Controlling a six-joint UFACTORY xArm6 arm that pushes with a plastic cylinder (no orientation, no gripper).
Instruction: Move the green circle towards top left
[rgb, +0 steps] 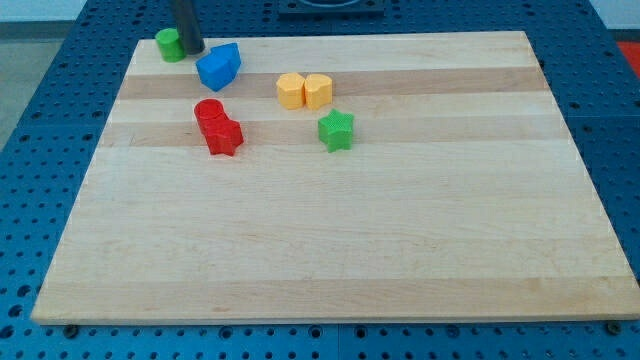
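Note:
The green circle is a short green cylinder standing at the top left corner of the wooden board. My dark rod comes down from the view's top edge, and my tip rests on the board just to the right of the green circle, touching or nearly touching it. A blue block lies just right of and below my tip.
A red circle and a red block sit together below the blue block. Two yellow blocks stand side by side at the upper middle. A green star lies below them. Blue perforated table surrounds the board.

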